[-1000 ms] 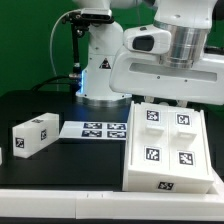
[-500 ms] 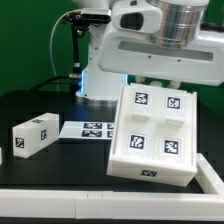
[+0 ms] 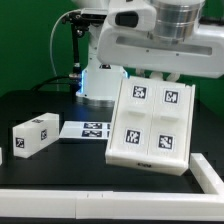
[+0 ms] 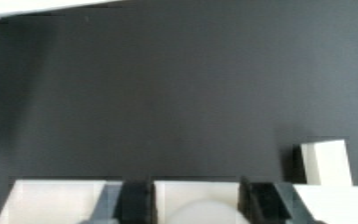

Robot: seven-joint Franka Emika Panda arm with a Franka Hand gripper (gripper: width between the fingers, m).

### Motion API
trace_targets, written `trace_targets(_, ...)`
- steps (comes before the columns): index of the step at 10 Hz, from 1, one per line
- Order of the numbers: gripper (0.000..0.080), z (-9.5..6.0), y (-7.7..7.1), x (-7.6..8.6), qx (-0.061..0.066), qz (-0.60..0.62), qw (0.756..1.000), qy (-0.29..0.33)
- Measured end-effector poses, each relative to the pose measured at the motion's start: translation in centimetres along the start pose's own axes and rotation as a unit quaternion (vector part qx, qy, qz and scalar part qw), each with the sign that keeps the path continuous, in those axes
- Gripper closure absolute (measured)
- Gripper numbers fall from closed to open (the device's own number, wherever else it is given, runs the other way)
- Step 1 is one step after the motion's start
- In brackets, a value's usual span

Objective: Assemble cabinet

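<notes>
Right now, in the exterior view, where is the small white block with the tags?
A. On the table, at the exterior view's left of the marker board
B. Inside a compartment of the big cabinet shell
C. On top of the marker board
A: the small white block lies on the black table, at the exterior view's left of the marker board, apart from the cabinet shell.

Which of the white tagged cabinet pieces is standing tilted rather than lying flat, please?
The big shell with four tags, on the exterior view's right: it leans tilted beneath the arm, whereas the small block at that view's left lies flat on the table.
</notes>
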State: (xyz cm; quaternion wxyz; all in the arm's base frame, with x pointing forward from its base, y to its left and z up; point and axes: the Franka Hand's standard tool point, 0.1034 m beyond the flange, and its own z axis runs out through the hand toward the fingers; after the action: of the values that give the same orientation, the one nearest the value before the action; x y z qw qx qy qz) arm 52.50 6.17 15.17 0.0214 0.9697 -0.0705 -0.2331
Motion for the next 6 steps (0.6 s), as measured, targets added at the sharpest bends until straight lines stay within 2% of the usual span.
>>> trace_targets(4,0.0583,0.29,0.14,0.08,-0.002,0.006,1.000,-0.006)
trace_targets(6,0.0583,0.31,0.21,-0.13,0.001,-0.018,1.000,-0.001)
